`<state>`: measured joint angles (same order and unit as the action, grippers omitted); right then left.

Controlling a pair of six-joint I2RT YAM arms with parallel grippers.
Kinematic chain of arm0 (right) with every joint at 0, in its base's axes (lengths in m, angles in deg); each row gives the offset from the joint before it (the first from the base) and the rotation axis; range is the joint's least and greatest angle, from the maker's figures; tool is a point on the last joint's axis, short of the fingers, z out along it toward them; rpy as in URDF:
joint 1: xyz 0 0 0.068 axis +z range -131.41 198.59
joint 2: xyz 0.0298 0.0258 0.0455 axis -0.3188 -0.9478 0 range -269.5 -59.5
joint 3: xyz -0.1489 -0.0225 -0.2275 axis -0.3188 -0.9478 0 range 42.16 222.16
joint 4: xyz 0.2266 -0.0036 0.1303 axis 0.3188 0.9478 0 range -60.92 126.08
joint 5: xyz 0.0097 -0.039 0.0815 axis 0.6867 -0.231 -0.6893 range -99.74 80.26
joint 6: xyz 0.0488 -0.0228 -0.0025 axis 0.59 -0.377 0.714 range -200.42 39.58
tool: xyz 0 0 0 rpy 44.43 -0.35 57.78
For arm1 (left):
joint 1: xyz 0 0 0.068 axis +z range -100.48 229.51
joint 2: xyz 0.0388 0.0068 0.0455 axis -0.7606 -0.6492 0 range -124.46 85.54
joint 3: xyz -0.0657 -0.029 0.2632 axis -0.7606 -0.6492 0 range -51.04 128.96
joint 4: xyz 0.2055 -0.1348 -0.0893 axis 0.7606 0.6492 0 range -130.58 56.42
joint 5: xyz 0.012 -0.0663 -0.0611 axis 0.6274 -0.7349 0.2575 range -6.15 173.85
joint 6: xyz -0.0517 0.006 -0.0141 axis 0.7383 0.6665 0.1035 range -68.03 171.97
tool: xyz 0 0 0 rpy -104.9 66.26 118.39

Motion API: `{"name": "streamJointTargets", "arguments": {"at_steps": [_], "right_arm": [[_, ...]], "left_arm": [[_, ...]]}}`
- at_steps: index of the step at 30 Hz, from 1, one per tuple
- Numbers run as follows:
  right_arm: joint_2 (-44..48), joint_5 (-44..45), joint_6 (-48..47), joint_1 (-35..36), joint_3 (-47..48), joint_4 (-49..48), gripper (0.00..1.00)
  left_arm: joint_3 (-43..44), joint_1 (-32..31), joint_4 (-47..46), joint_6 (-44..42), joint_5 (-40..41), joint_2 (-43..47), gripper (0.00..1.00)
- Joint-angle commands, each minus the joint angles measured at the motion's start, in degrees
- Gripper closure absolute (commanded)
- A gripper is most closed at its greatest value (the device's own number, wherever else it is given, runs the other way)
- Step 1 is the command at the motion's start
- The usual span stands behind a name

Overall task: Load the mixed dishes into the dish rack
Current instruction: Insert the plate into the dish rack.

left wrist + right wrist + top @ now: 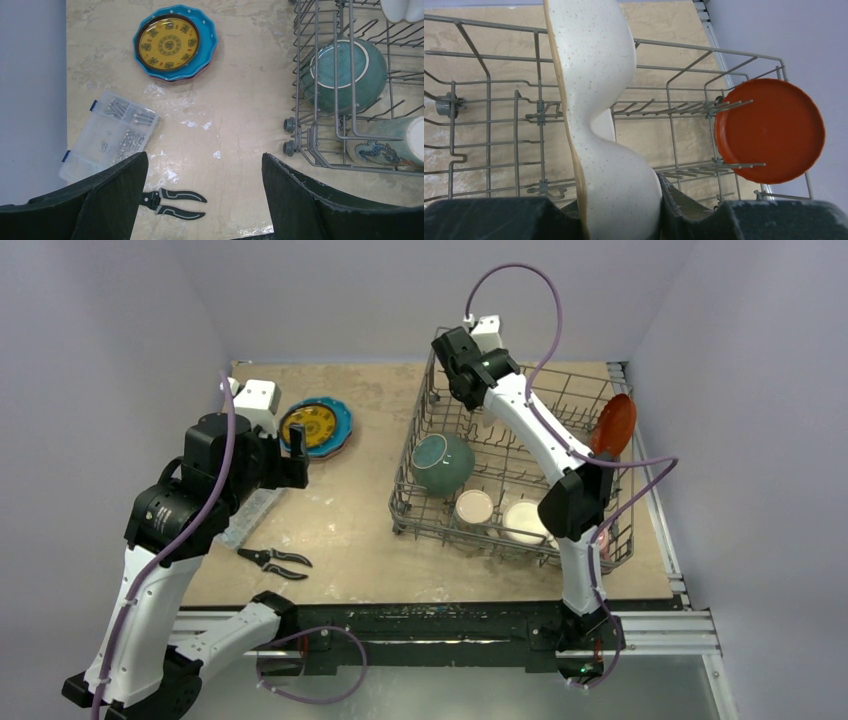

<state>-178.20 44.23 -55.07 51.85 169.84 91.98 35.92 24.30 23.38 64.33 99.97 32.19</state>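
— Where's the dish rack [510, 470]?
— On the counter [350, 510], at three o'clock. The stacked plates [316, 427] lie at ten, the box [109, 135] at eight, the pliers [275, 562] at seven.
— Inside it?
— A bowl [443, 462] at nine, a plate [613, 425] at two.

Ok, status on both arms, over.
Left gripper open, empty. Right gripper shut on cream plate, over dish rack. Plate stack not yet loaded. Nothing seen blocking.

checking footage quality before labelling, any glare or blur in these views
Left wrist: white glare patches on the table, otherwise sharp. Right wrist: the cream plate looms close, hiding part of the dish rack. Top external: even light, no blur.
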Motion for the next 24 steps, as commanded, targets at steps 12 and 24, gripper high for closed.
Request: {"name": "streamJointTargets", "arguments": {"at_steps": [12, 24], "right_arm": [[-1.82, 4.30, 7.89, 0.07, 3.80, -2.34, 0.88], [-1.98, -1.27, 9.12, 0.06, 3.02, -2.18, 0.49]], "left_arm": [[1.68, -0.30, 0.11, -2.16, 3.00, 1.31, 0.15], [1.89, -0.29, 0.37, -2.17, 2.70, 1.20, 0.15]]}}
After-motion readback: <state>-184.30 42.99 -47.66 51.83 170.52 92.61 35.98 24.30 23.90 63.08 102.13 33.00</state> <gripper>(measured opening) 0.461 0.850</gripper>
